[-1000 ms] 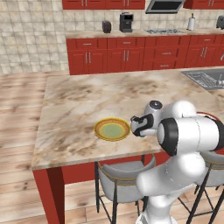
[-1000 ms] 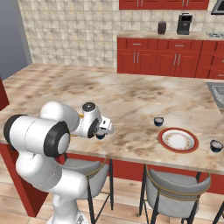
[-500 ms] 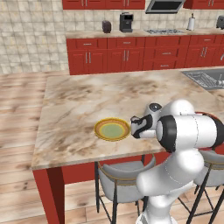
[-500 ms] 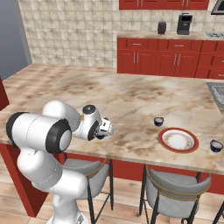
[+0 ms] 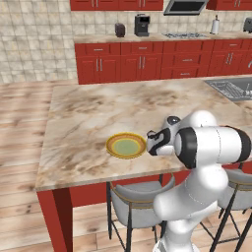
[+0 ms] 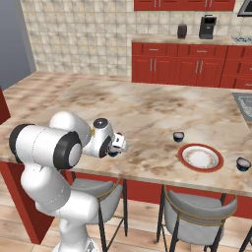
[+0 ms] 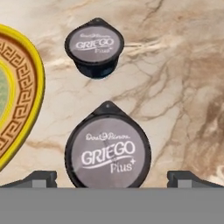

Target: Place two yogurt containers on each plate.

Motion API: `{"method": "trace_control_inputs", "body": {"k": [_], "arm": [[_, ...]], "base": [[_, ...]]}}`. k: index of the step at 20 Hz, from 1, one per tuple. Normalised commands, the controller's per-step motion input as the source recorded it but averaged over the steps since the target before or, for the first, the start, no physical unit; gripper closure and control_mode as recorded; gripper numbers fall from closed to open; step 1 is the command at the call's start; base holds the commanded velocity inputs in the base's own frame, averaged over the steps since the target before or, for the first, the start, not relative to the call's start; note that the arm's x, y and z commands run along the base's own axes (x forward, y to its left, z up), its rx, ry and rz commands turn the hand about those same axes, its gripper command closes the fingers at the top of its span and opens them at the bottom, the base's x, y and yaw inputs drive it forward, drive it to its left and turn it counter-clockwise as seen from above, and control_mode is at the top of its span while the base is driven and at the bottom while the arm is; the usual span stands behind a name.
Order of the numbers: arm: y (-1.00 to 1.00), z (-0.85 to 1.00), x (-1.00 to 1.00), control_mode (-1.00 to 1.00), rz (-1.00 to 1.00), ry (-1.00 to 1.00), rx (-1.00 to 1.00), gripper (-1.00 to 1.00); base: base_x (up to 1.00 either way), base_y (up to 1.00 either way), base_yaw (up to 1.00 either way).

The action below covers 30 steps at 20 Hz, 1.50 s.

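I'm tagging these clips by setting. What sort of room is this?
A home-style kitchen, rendered. A marble-look island counter has grey stools beneath it, red cabinets line the tiled back wall, and a black coffee machine stands on the far worktop.

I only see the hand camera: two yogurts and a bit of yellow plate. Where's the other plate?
Observer: The red-rimmed plate sits farther along the same counter, toward the right in the right base view.
Child: Is there yogurt on it?
Observer: No. One yogurt cup stands beside it and a second yogurt cup on its other side, both on the counter.
Child: Is anything on the yellow one?
Observer: No, the whole yellow plate has nothing on it.
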Motion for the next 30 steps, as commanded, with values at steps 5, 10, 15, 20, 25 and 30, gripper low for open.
{"method": "trace_control_inputs", "body": {"k": [5,10,15,20,25,30], "arm": [[0.0,-0.1,0.05,-1.0,0.0,0.0,0.0,-1.0],[0.0,-0.04,0.1,-1.0,0.0,0.0,0.0,-1.0],[0.0,-0.06,0.1,-1.0,0.0,0.0,0.0,-1.0],[0.0,-0.12,0.08,-1.0,0.0,0.0,0.0,-1.0],[0.0,-0.06,0.04,-1.0,0.0,0.0,0.0,1.0],[0.0,0.0,0.0,-1.0,0.0,0.0,0.0,1.0]], "base": [[0.0,0.0,0.0],[0.0,0.0,0.0],[0.0,0.0,0.0],[0.0,0.0,0.0],[0.0,0.0,0.0],[0.0,0.0,0.0]]}}
